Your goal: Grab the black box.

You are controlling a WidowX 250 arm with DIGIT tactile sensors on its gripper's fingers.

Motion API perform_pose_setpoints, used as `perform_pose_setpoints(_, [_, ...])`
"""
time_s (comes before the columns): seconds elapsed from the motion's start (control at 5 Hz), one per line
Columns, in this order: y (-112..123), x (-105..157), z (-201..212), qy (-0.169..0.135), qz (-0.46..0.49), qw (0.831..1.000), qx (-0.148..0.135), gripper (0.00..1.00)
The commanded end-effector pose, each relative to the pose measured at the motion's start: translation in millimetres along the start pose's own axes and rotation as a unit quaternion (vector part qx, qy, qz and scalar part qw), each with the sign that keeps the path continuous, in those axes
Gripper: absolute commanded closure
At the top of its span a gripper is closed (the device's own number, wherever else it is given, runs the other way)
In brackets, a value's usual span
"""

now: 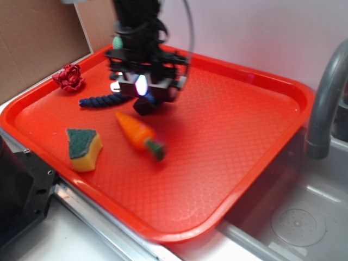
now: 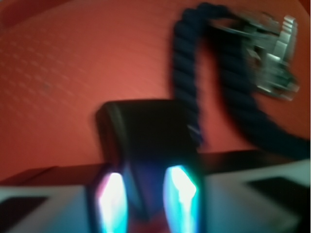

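Our hand [image 1: 142, 92] hangs over the far left part of the red tray [image 1: 244, 136], pointed down. In the wrist view the two lit fingertips [image 2: 112, 204] sit on either side of the black box [image 2: 146, 141], which fills the gap between them. The pads look pressed to its sides, so we judge the hand clenched on the box. Blur keeps us from being fully sure of contact.

In the outside view the box [image 1: 144, 104] shows as a dark block under the fingers. It sits low, at or just above the tray floor; we cannot tell which. The whole arm is smeared with motion there.

Just beside the box, to the left, lies a dark blue twisted rope [image 1: 103, 100]. In the wrist view it curves close past the box's far corner, near enough that it could snag on a lift. A metal clip [image 2: 272, 58] sits at its end.

Nearer the camera lie a toy carrot [image 1: 138, 133] and a yellow sponge with a green top [image 1: 83, 148], both apart from the hand. A red crumpled thing [image 1: 69, 77] rests by the far left rim.

The tray lies over a sink, with a grey tap [image 1: 326, 103] at the right.

A grip across the box's short sides seems sensible.
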State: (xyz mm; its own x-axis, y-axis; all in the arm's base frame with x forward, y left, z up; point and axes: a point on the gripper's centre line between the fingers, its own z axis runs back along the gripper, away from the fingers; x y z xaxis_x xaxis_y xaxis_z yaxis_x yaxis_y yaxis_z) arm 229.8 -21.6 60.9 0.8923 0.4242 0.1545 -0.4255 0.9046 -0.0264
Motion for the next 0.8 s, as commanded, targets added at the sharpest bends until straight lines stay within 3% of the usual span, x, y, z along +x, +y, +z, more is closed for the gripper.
perform_pose_setpoints(0.0, [7,22,57,-0.084,-0.018,0.993,-0.085,1.00])
perform_pose_setpoints(0.2, [-3,21,60,-0.090,-0.056,0.992,-0.075,1.00])
perform_pose_setpoints(0.4, [-9,22,39,-0.066,-0.186,0.978,-0.062,0.00])
perform_pose_setpoints(0.6, [-20,17,24,-0.018,-0.247,0.968,-0.050,0.00])
